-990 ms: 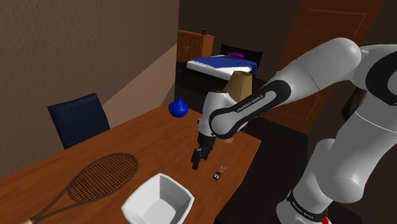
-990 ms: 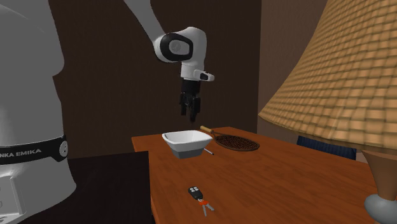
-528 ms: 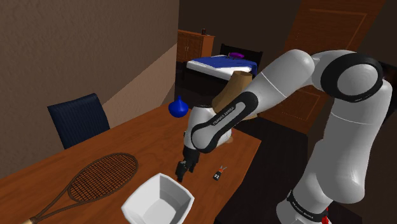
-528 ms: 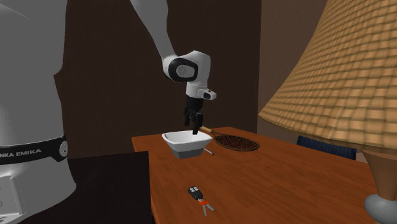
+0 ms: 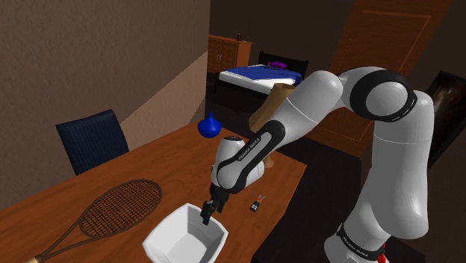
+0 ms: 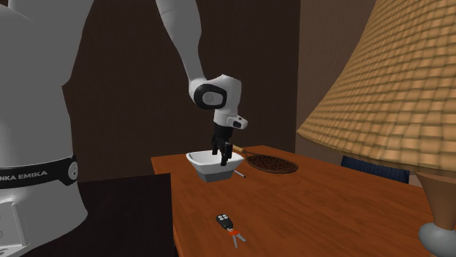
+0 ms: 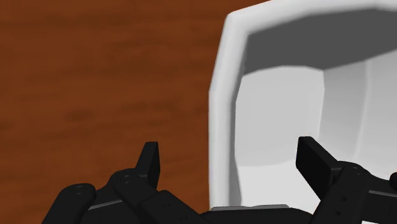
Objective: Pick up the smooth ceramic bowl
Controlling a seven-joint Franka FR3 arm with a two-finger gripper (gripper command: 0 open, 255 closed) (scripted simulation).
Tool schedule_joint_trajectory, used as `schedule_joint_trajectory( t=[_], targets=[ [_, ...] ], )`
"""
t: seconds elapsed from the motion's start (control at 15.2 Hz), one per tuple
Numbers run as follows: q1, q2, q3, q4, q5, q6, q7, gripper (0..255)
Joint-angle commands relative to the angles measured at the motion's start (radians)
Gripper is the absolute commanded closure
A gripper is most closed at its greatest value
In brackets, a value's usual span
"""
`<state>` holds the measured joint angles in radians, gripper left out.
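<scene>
A white, square-sided bowl (image 5: 178,240) stands on the brown wooden table (image 5: 172,161) near its front edge, at the table's far end in the second exterior view, where the bowl (image 6: 208,170) sits under the hand. My black gripper (image 5: 206,218) points down at the bowl's rim, open. In the wrist view the gripper (image 7: 232,167) straddles one wall of the bowl (image 7: 219,127): one finger (image 7: 150,164) is outside over the wood, the other finger (image 7: 317,162) is inside the bowl. Neither finger touches the wall. From the second exterior view the gripper (image 6: 219,154) dips into the bowl.
A racket (image 5: 112,213) lies beside the bowl, its head (image 6: 270,165) just behind it. A key fob (image 5: 258,204) lies near the table edge. A blue vase (image 5: 210,127), a blue chair (image 5: 91,138) and a large wicker lamp (image 6: 387,95) stand around.
The arm has come down and toward the bowl. The open gripper went from hanging above the table to straddling the bowl's wall. The bowl has not moved.
</scene>
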<state>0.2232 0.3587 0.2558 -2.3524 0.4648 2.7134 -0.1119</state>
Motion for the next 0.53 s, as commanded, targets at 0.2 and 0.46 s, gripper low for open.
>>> schedule_joint_trajectory(
  t=[0.2,0.46],
  targets=[
    [-0.001,0.022,0.004,0.001,0.006,0.022,-0.009,255],
    [-0.001,0.022,0.004,0.0,0.006,0.022,-0.009,255]
  ],
)
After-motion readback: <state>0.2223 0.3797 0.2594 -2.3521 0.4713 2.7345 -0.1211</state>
